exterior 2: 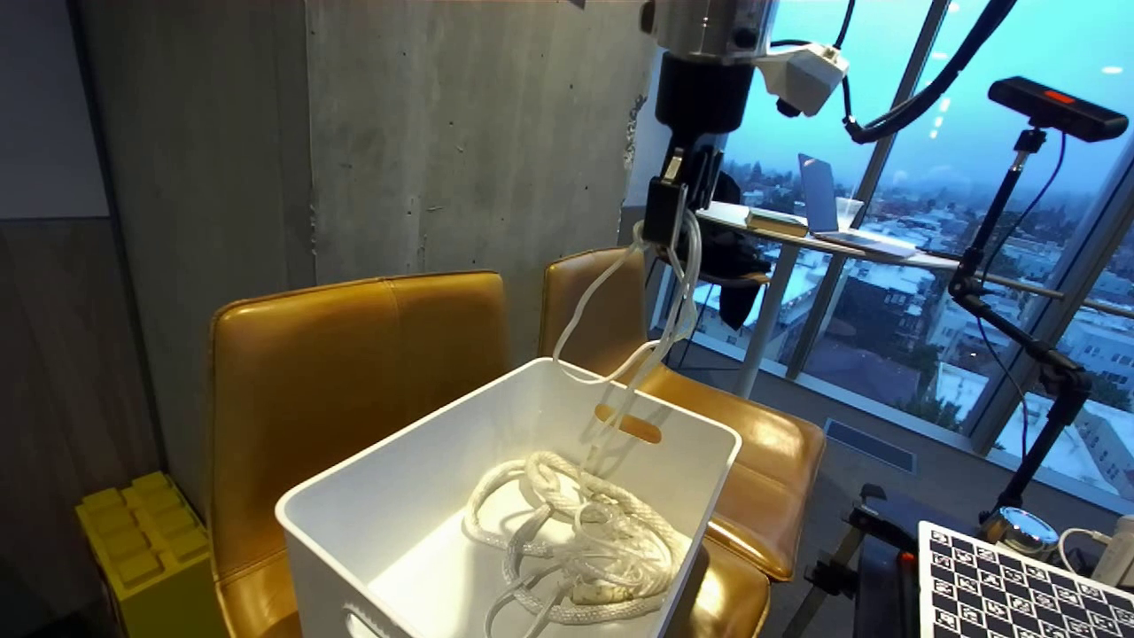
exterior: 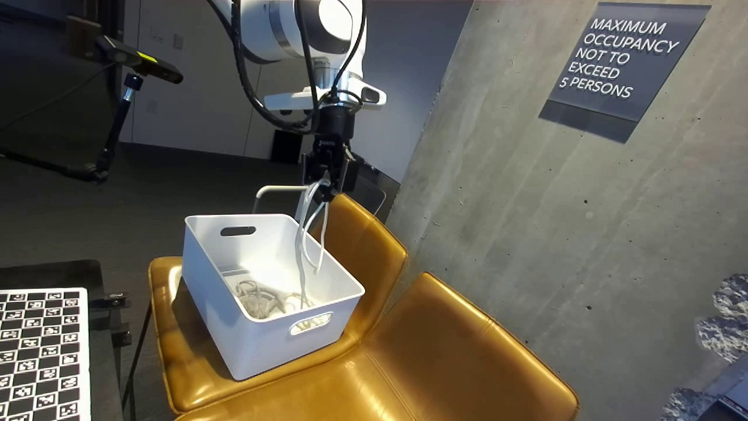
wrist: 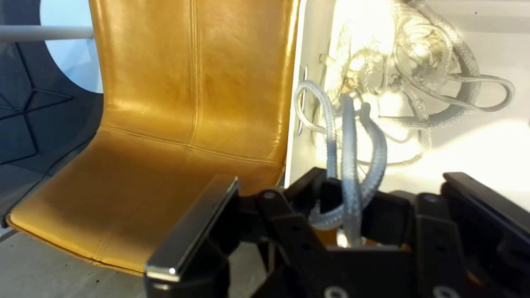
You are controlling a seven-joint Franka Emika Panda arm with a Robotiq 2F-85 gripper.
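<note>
Though glossy, chairs [exterior: 397, 362] near concrete wall [exterior: 543, 204].

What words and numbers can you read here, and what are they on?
"MAXIMUM OCCUPANCY NOT TO EXCEED 5 PERSONS": on the dark sign on the concrete wall.
The checkered board has little marks too small to read.

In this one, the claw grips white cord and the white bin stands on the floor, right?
The last part is wrong: an exterior view shows the white bin standing on a tan chair. The claw does grip white cord.
</note>
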